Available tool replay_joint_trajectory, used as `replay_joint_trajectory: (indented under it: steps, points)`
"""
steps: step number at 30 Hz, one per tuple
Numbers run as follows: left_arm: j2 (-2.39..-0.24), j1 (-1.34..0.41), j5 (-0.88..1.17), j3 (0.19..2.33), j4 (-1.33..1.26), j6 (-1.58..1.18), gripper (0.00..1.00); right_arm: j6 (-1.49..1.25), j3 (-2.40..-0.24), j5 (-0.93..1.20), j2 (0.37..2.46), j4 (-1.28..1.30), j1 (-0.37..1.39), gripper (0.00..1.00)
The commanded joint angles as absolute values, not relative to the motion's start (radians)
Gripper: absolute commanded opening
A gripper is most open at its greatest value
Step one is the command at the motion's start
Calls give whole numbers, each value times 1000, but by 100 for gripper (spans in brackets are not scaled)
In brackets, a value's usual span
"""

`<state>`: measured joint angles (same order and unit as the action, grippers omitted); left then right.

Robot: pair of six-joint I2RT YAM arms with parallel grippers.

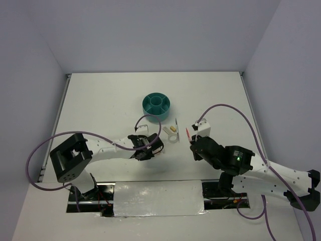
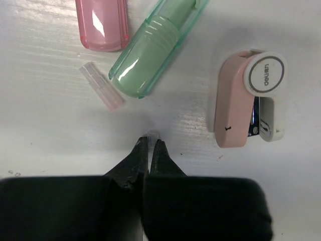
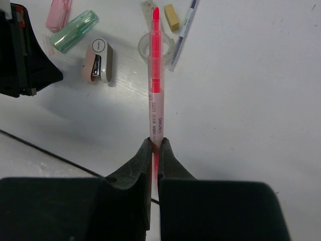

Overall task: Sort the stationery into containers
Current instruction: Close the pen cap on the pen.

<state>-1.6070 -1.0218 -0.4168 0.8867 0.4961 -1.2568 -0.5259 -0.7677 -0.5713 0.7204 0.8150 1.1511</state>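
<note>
Your right gripper (image 3: pixel 155 145) clamps the thin pink pen (image 3: pixel 156 75), left gripper (image 2: pixel 150 144) pinches a tiny clear piece (image 2: pixel 153 133); carry both to the round teal organiser (image 1: pixel 150 113).

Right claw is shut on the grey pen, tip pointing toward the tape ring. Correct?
Not quite. The right claw is shut on the pink pen, not the grey pen, which lies loose beside the tape ring. The right wrist view shows it.
</note>
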Motion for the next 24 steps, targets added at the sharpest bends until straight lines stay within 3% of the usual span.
replay_joint_trajectory:
  steps: [1, 14, 24]
  points:
    - [-1597, -1028, -321, 804, 492, -1253, 0, -511, -758, -566, 703, 773, 1149, 0]
    - [-1247, -1026, -563, 982, 551, -1062, 0, -500, -712, -500, 643, 692, 1149, 0]
    - [-1005, -937, -612, 1046, 284, -795, 0, -531, -566, -278, 626, 246, 1149, 0]
